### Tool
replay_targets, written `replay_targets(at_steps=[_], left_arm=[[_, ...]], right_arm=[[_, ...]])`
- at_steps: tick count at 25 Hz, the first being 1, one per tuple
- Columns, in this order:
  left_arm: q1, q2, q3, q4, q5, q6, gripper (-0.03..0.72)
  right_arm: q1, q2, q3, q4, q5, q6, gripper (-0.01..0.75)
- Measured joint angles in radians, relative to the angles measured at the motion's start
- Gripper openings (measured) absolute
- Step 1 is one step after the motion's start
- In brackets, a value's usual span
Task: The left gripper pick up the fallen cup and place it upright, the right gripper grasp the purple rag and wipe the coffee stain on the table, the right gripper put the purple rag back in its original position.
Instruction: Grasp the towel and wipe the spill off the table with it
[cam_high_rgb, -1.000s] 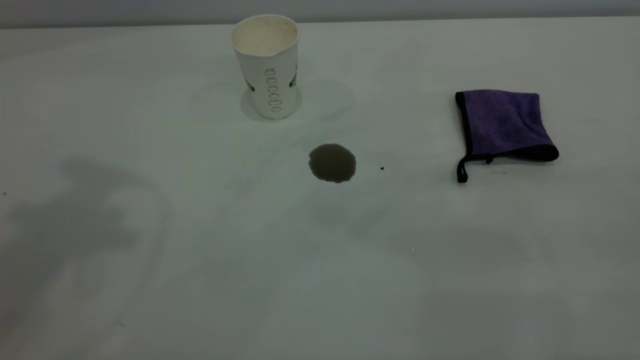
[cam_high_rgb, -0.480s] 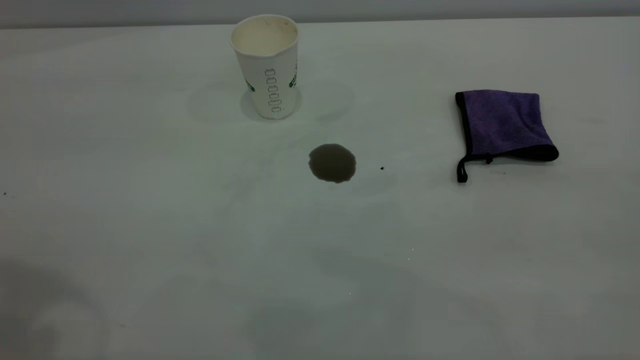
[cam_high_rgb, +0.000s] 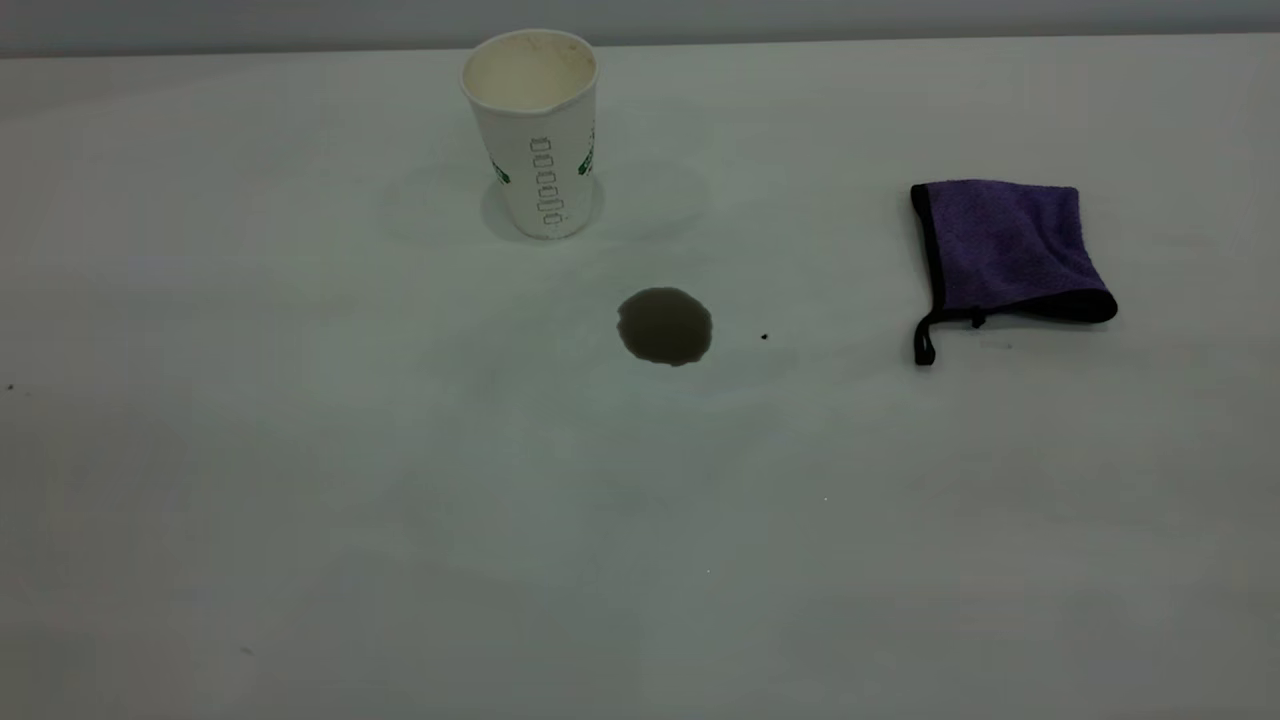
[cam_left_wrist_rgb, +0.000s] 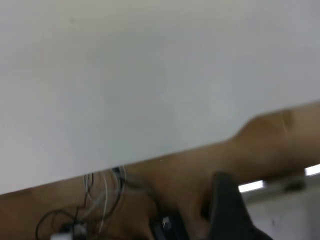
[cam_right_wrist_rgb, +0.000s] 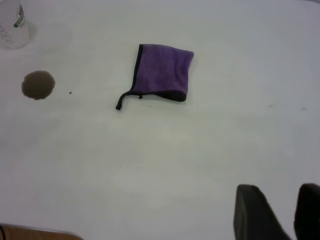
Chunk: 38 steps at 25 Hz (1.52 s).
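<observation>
The cup (cam_high_rgb: 530, 130) stands upright at the far side of the table (cam_high_rgb: 300, 450), mouth up, cream inside showing. The coffee stain (cam_high_rgb: 665, 325) lies in front of it, slightly to the right. The purple rag (cam_high_rgb: 1005, 250) lies flat at the right, its black loop pointing to the front. No gripper shows in the exterior view. In the right wrist view the right gripper (cam_right_wrist_rgb: 280, 200) is open and empty above bare table, well short of the rag (cam_right_wrist_rgb: 162, 72), the stain (cam_right_wrist_rgb: 37, 84) and the cup's base (cam_right_wrist_rgb: 12, 25). The left gripper (cam_left_wrist_rgb: 230, 210) hangs past the table's edge.
A tiny black speck (cam_high_rgb: 765, 337) lies right of the stain. The left wrist view shows the table's edge (cam_left_wrist_rgb: 165, 155), with brown floor and loose cables (cam_left_wrist_rgb: 95, 195) below it.
The arm shadow on the front left of the table has slid off and faded away. The cup, the stain and the rag have not moved.
</observation>
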Motion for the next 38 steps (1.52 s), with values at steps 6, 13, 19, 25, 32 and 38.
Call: replay_targets(at_steps=[6,13,19,25,32,38], left_arm=[[0.139,-0.163,0.064,0.000,-0.005,-0.003,0.505],[0.162,-0.310,0.066,-0.006,-0.014,-0.006,0.505],[0.162,-0.370,0.081,-0.012,-0.017,-0.016,0.505],[0.162,-0.406,0.083,-0.013,-0.017,-0.016,0.505],[0.162,-0.407,0.083,-0.022,-0.017,-0.016,0.505],[0.162,-0.407,0.083,-0.022,-0.017,-0.016,0.505]], right_arm=[[0.000,0.000,0.000,0.000,0.000,0.000,0.238],[0.000,0.000,0.000,0.000,0.000,0.000,0.238],[0.000,0.000,0.000,0.000,0.000,0.000,0.238],[0.000,0.000,0.000,0.000,0.000,0.000,0.238],[0.000,0.000,0.000,0.000,0.000,0.000,0.238],[0.000,0.000,0.000,0.000,0.000,0.000,0.238]])
